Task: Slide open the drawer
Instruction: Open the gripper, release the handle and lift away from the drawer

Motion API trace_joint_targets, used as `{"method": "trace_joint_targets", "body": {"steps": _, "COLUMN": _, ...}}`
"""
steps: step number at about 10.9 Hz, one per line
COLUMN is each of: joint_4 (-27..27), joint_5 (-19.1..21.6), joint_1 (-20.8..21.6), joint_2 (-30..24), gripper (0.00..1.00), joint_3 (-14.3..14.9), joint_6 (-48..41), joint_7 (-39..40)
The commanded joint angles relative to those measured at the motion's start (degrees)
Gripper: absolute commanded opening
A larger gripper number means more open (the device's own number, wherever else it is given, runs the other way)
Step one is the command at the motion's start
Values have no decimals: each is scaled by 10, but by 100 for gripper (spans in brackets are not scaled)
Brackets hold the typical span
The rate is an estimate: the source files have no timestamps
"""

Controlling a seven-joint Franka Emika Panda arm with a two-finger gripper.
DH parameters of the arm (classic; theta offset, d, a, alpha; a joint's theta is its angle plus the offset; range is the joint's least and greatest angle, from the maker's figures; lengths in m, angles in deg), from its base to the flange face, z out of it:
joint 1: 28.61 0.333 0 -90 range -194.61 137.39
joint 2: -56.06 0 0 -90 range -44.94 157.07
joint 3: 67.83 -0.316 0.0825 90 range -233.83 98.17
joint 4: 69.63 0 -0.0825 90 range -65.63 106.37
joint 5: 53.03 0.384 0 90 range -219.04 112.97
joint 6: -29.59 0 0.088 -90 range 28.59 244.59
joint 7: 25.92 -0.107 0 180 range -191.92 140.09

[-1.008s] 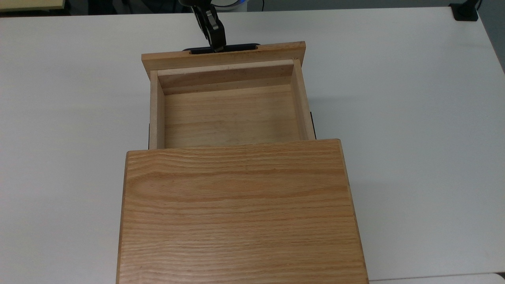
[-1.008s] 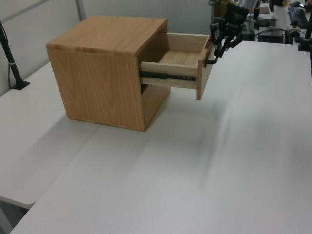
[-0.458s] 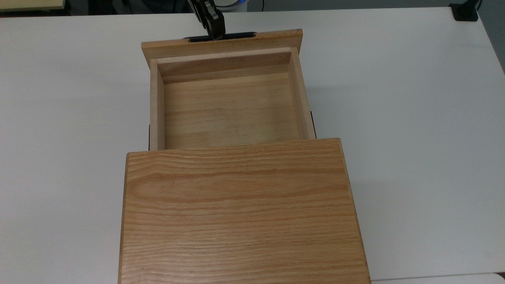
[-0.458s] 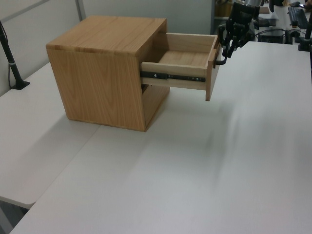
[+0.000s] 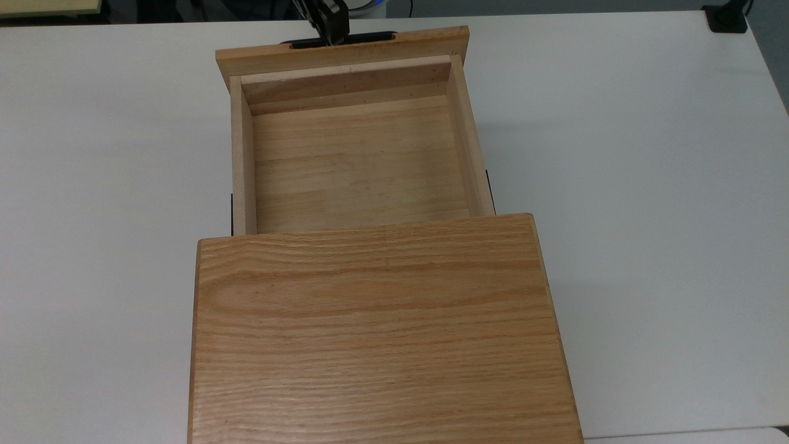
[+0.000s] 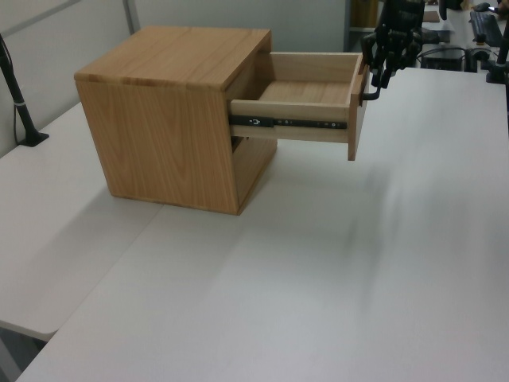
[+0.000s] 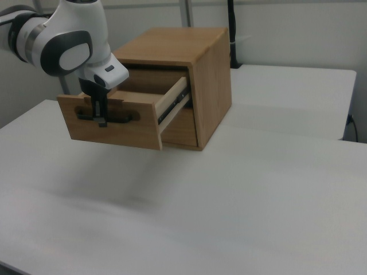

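In the right view, going from its left, the white arm's gripper [image 7: 101,117] hangs over the front panel of the drawer [image 7: 112,123] with its fingers closed around the black bar handle [image 7: 109,117]; further right stands the oak cabinet [image 7: 209,86] on the white table [image 7: 258,189], with a metal slide rail [image 7: 174,106] bridging the two. Compared with a second ago, the drawer has travelled further out of the cabinet: in the top view its front panel now sits nearer the top edge and much more of the bare floor [image 5: 360,163] is uncovered. The cabinet itself looks unmoved. The drawer appears to be close to full extension, so the opening is probably nearly done, with little pull left before release.
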Motion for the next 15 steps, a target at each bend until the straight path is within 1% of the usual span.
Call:
{"method": "trace_joint_targets", "body": {"steps": 1, "joint_4": -34, "joint_5": 17, "joint_1": 19, "joint_2": -10, "gripper": 100, "joint_3": -12, "joint_6": -28, "joint_7": 96}}
{"method": "trace_joint_targets", "body": {"steps": 3, "joint_4": -36, "joint_5": 17, "joint_1": 23, "joint_2": 39, "gripper": 100, "joint_3": -23, "joint_6": 69, "joint_7": 17}}
{"method": "trace_joint_targets", "body": {"steps": 5, "joint_4": -50, "joint_5": 18, "joint_1": 20, "joint_2": 63, "gripper": 100, "joint_3": -32, "joint_6": 123, "joint_7": -15}}
{"method": "trace_joint_targets", "body": {"steps": 6, "joint_4": -62, "joint_5": 19, "joint_1": 16, "joint_2": 75, "gripper": 100, "joint_3": -33, "joint_6": 131, "joint_7": -28}}
{"method": "trace_joint_targets", "body": {"steps": 8, "joint_4": -69, "joint_5": 17, "joint_1": 15, "joint_2": 71, "gripper": 100, "joint_3": -38, "joint_6": 120, "joint_7": -22}}
{"method": "trace_joint_targets", "body": {"steps": 10, "joint_4": -70, "joint_5": 17, "joint_1": 15, "joint_2": 39, "gripper": 100, "joint_3": -39, "joint_6": 28, "joint_7": 20}}
{"method": "trace_joint_targets", "body": {"steps": 11, "joint_4": -69, "joint_5": 15, "joint_1": 15, "joint_2": 19, "gripper": 100, "joint_3": -39, "joint_6": 0, "joint_7": 38}}
{"method": "trace_joint_targets", "body": {"steps": 12, "joint_4": -71, "joint_5": 3, "joint_1": 15, "joint_2": 7, "gripper": 100, "joint_3": -38, "joint_6": -32, "joint_7": 76}}
{"method": "trace_joint_targets", "body": {"steps": 14, "joint_4": -104, "joint_5": -64, "joint_1": 15, "joint_2": 5, "gripper": 100, "joint_3": -38, "joint_6": -110, "joint_7": 195}}
{"method": "trace_joint_targets", "body": {"steps": 15, "joint_4": -121, "joint_5": -91, "joint_1": 13, "joint_2": 6, "gripper": 100, "joint_3": -36, "joint_6": -135, "joint_7": 249}}
